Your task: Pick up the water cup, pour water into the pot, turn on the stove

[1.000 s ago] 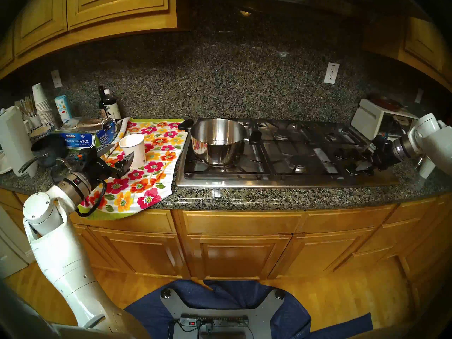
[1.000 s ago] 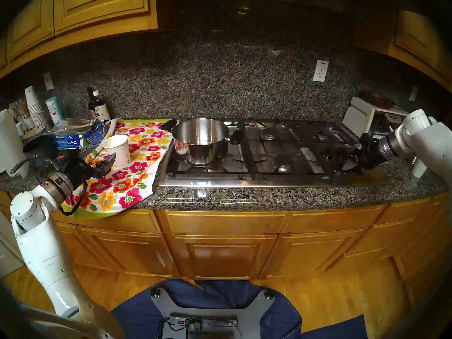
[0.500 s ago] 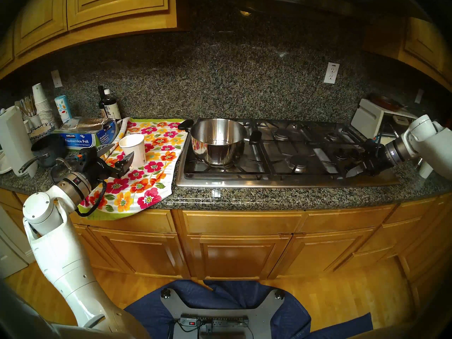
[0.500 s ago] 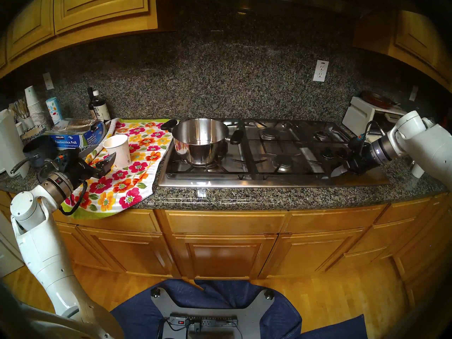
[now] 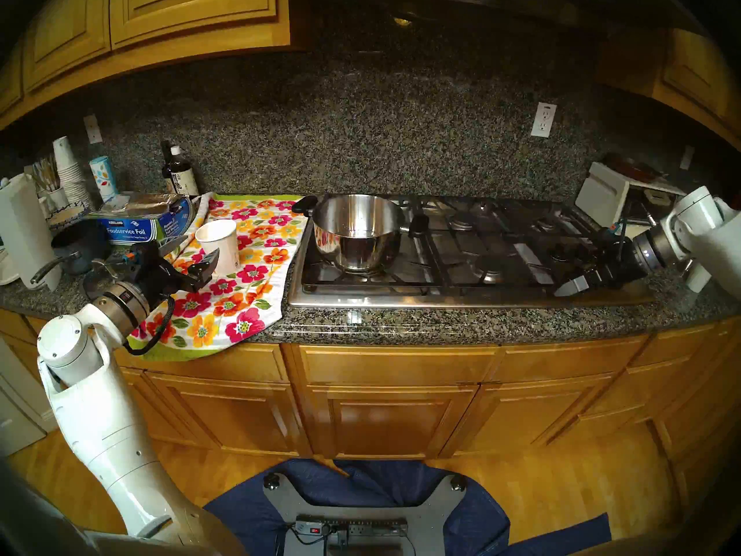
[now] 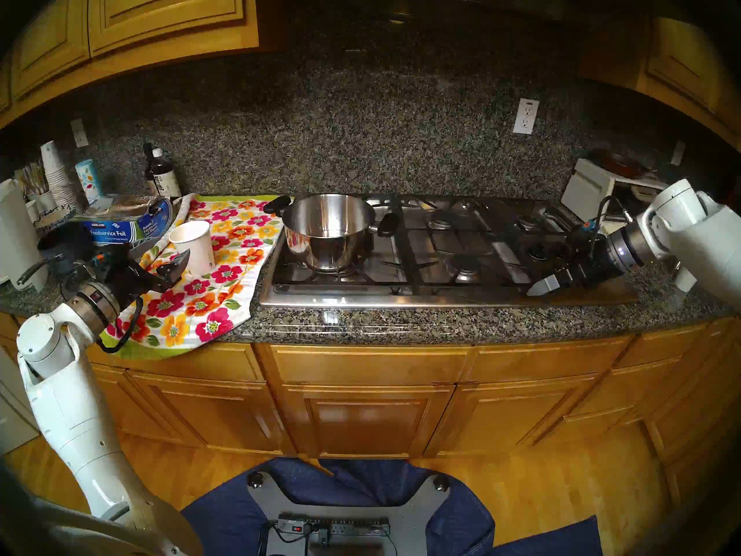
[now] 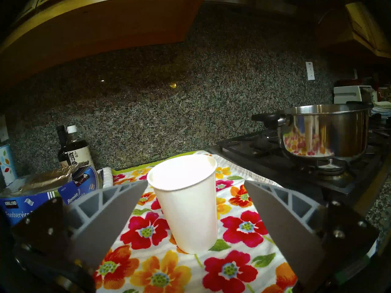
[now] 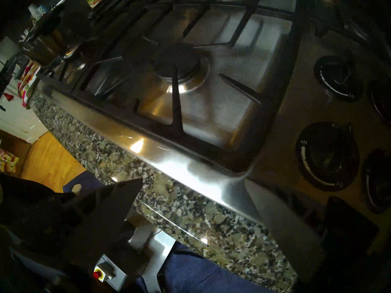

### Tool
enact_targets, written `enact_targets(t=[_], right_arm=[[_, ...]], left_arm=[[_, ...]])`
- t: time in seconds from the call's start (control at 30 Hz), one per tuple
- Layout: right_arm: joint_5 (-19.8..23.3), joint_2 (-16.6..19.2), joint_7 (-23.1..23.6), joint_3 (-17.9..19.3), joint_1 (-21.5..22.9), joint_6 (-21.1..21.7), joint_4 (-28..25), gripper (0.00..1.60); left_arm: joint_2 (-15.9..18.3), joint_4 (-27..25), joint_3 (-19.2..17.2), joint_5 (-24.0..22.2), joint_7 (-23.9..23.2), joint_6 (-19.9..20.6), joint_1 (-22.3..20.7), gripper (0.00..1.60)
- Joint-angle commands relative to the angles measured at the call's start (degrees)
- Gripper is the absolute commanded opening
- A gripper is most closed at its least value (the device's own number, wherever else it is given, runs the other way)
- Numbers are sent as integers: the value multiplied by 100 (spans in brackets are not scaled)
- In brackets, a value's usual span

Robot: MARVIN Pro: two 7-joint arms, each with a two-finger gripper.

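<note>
On a floral towel (image 5: 240,270), the white paper cup (image 7: 186,203) stands between the left gripper's (image 7: 191,203) wide-spread fingers, untouched; the right gripper (image 8: 243,212) gapes empty beside the stove's (image 5: 461,298) knobs (image 8: 328,157).

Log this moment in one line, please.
left gripper: open, flanking white paper cup | right gripper: open, beside steel stove's black knobs

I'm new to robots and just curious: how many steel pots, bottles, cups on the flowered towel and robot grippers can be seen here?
Steel pot: 1
Bottles: 2
Cup on the flowered towel: 1
Grippers: 2, left gripper and right gripper
Total: 6
</note>
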Motion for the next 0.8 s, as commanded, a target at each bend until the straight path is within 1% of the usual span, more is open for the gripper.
enact_targets(t=[0.0,0.23,0.5,0.77], right_arm=[[-64,281,-277,277,383,152,-371,160],[-154,361,-663,299,416,340,-637,160],[-318,424,-1236,349,494,508,-916,160],[-347,464,-1829,423,551,633,-1196,160]], left_arm=[[34,-157,-20,-100,6,0,-150,160],[29,-167,-27,-115,7,4,-156,160],[22,-177,-35,-129,6,9,-161,160],[12,-191,-45,-149,3,17,-167,160]])
